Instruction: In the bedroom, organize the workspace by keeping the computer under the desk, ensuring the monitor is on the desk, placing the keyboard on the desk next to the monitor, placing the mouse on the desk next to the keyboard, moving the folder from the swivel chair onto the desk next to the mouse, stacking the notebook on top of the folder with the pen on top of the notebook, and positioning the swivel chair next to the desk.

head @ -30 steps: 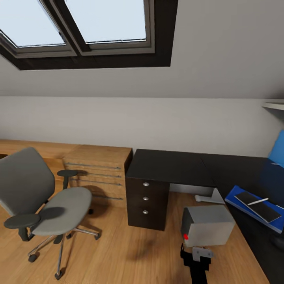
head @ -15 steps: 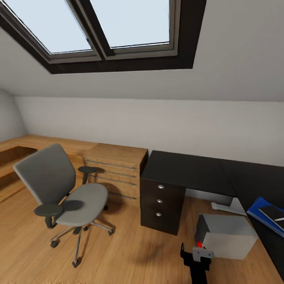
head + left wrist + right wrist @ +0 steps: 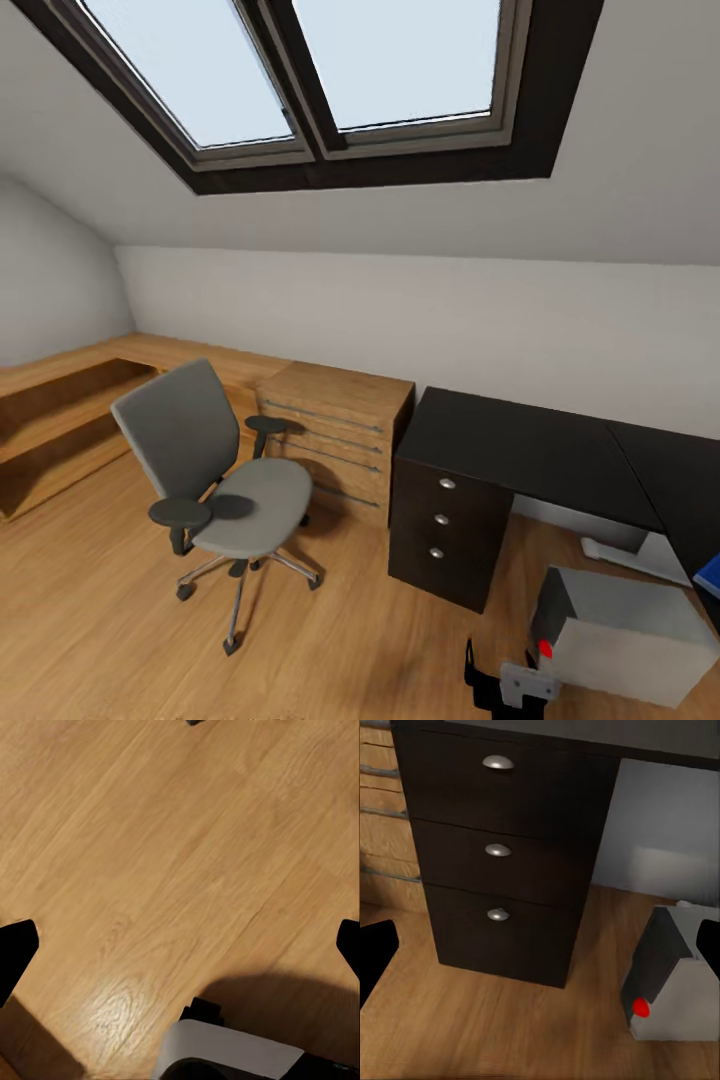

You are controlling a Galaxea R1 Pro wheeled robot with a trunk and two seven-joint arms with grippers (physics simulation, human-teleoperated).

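Observation:
The grey swivel chair [image 3: 240, 500] stands on the wood floor, left of the light wooden cabinet and apart from the desk [image 3: 520, 445]. On the floor to the right of the desk's black drawers [image 3: 440, 520] sits the grey computer [image 3: 620, 630], its red button facing me. A blue sliver of the folder [image 3: 708, 578] shows on the desktop at the picture's right edge. My right gripper [image 3: 540, 952] is open, facing the drawers [image 3: 499, 851] and the computer [image 3: 675, 982]. Over bare floor, my left gripper [image 3: 180, 952] is open too. The monitor, keyboard, mouse, notebook and pen are out of view.
A light wooden drawer cabinet [image 3: 335, 430] stands against the desk's left end. A low wooden shelf unit [image 3: 60, 420] runs along the left wall under the sloped ceiling with skylights. Part of my right arm [image 3: 505, 685] shows at the bottom.
The camera has swung left and pulled back, so everything sits further right in the picture. The folder with the notebook and pen has slid almost out of view. Chair and computer have not moved.

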